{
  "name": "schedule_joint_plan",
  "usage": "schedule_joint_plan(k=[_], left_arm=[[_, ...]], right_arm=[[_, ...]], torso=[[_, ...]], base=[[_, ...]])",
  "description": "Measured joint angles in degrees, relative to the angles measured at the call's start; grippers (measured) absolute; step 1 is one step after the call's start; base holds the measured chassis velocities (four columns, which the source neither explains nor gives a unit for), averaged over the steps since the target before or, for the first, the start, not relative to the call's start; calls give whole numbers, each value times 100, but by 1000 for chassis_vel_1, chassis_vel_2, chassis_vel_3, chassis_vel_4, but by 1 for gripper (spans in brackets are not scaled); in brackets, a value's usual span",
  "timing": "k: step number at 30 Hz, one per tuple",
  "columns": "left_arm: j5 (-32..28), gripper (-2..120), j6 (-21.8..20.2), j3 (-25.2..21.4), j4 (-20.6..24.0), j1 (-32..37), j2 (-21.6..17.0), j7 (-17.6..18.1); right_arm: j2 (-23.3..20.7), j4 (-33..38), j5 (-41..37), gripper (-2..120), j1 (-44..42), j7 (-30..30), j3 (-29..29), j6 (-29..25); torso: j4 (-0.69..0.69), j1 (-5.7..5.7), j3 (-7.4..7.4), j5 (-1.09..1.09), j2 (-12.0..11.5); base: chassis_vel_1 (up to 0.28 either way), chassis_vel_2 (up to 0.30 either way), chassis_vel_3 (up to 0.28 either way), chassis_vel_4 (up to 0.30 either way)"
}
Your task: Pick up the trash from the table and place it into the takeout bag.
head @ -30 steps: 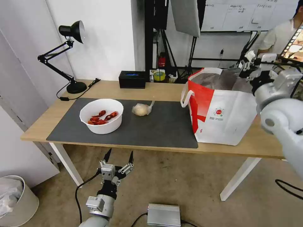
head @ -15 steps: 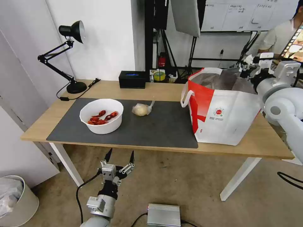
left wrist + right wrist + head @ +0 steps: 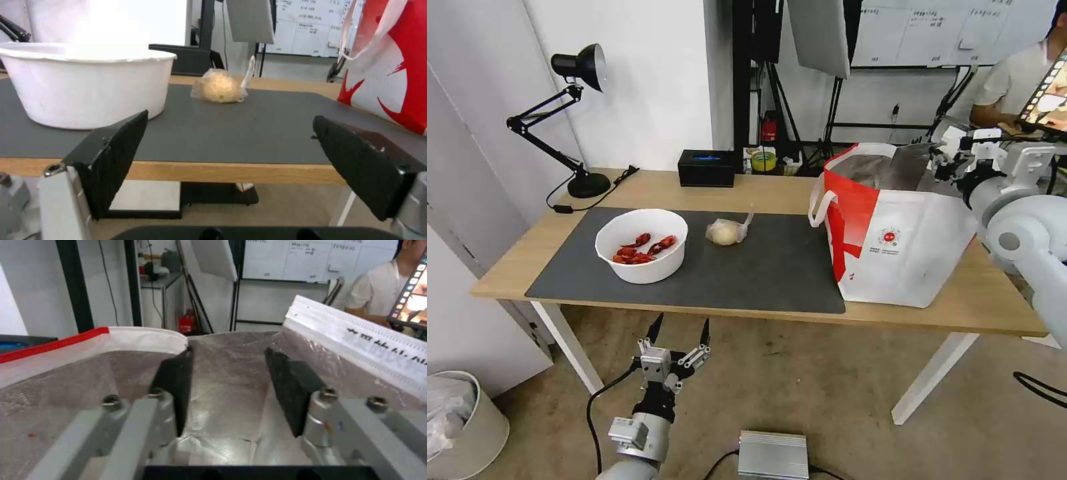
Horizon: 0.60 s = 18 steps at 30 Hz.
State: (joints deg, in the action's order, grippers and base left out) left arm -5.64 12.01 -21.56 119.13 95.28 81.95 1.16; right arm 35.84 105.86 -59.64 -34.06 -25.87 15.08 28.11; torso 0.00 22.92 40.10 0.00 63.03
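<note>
Trash on the dark mat (image 3: 774,267): white bowl (image 3: 641,245) of red shells and, to its right, a clear bag around a beige lump (image 3: 726,231), its twisted tail pointing up toward the takeout bag (image 3: 894,227). That bag's open mouth faces up — its inside is in view. Right pincer (image 3: 229,381) is over it, fingers apart, empty. Left pincer (image 3: 678,332) is open below the tabletop (image 3: 774,189) edge.
</note>
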Motion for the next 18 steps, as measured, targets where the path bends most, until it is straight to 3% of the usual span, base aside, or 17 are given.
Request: schedule_joint_plan(k=[2, 4, 6, 8, 10, 12, 18], left_arm=[[1, 100, 1, 1, 9, 1, 5, 0], [2, 100, 2, -2, 17, 1, 9, -1], [3, 100, 2, -2, 19, 1, 9, -2], [3, 100, 2, -6, 35, 1, 14, -2], [3, 100, 2, -7, 41, 3, 17, -2], [4, 100, 2, -8, 83, 23, 22, -2], [4, 100, -2, -36, 166, 73, 9, -2]], right_arm=[[10, 7, 6, 50, -12, 4, 2, -8], [29, 12, 16, 62, -24, 12, 5, -37], [32, 12, 16, 62, -24, 14, 6, -51], [48, 30, 31, 76, -28, 95, 17, -296], [53, 53, 38, 80, -38, 122, 25, -388], [83, 186, 41, 90, -129, 184, 72, -686], [151, 578, 148, 96, -474, 442, 135, -1287]], torso=[[0, 0, 0, 0, 0], [0, 0, 0, 0, 0], [0, 0, 0, 0, 0], [0, 0, 0, 0, 0], [0, 0, 0, 0, 0], [0, 0, 0, 0, 0], [0, 0, 0, -1, 0]], base=[[0, 0, 0, 0], [0, 0, 0, 0], [0, 0, 0, 0], [0, 0, 0, 0], [0, 0, 0, 0], [0, 0, 0, 0], [0, 0, 0, 0]])
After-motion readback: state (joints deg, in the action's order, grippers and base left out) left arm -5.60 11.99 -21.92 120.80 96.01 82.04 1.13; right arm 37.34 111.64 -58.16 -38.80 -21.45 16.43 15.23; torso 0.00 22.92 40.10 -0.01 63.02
